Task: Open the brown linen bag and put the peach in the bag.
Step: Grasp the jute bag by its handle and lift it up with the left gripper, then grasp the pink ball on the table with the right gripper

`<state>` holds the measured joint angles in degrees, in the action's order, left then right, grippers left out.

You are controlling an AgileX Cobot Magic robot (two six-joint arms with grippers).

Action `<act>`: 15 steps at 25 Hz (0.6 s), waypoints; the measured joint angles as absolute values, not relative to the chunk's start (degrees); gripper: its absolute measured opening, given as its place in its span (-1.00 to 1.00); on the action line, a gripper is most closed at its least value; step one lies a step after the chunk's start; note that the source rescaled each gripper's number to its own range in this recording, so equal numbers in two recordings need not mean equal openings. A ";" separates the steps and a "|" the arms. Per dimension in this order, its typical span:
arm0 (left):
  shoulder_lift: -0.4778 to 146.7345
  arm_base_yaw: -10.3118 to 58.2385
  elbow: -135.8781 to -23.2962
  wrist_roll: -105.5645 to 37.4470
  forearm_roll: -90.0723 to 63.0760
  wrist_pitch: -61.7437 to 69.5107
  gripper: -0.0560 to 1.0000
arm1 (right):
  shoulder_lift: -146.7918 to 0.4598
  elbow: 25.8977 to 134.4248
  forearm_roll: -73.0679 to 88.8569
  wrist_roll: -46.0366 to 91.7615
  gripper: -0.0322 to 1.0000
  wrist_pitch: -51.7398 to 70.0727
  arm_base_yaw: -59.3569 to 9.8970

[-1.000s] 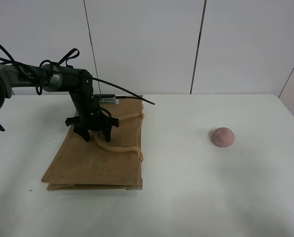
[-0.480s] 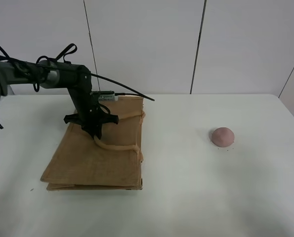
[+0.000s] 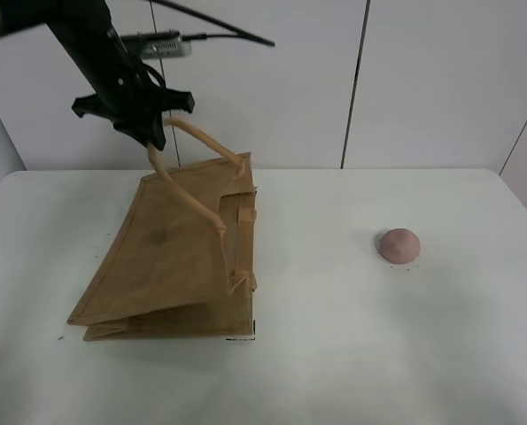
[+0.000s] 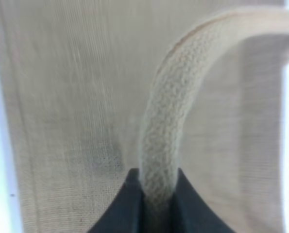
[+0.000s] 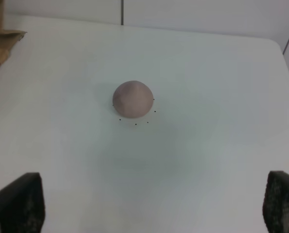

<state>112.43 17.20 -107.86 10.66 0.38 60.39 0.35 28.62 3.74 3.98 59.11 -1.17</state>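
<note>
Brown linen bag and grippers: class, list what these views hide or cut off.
Brown linen bag inside: exterior high view, its raised panel covers it.
Left gripper: left wrist view, edge cuts all but tips on handle.
Right gripper: right wrist view, only finger ends show.

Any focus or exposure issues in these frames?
Left wrist: soft focus, bag handle too close, white edges blown out. Right wrist: peach fairly sharp, right tool dark and blurred at corners. Exterior high: even light, faint shadows, left tool slightly soft.
</note>
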 joint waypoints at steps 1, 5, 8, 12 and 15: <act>111.49 17.20 -109.73 10.24 0.38 61.92 -0.89 | 0.35 28.62 3.74 3.98 1.00 59.11 -1.17; 108.21 17.20 -115.32 9.55 -0.38 65.89 -0.89 | 0.35 28.62 3.74 3.98 1.00 59.11 -1.17; 105.64 17.20 -116.44 8.56 -2.31 66.74 -0.89 | -0.41 28.62 3.74 3.98 1.00 59.11 -1.17; 102.95 17.20 -116.44 7.36 -2.91 66.85 -0.89 | -8.72 29.72 3.92 3.98 1.00 58.31 -1.17; 101.94 17.20 -116.44 7.17 -2.95 66.91 -0.89 | -19.64 32.47 4.38 3.98 1.00 55.30 -1.17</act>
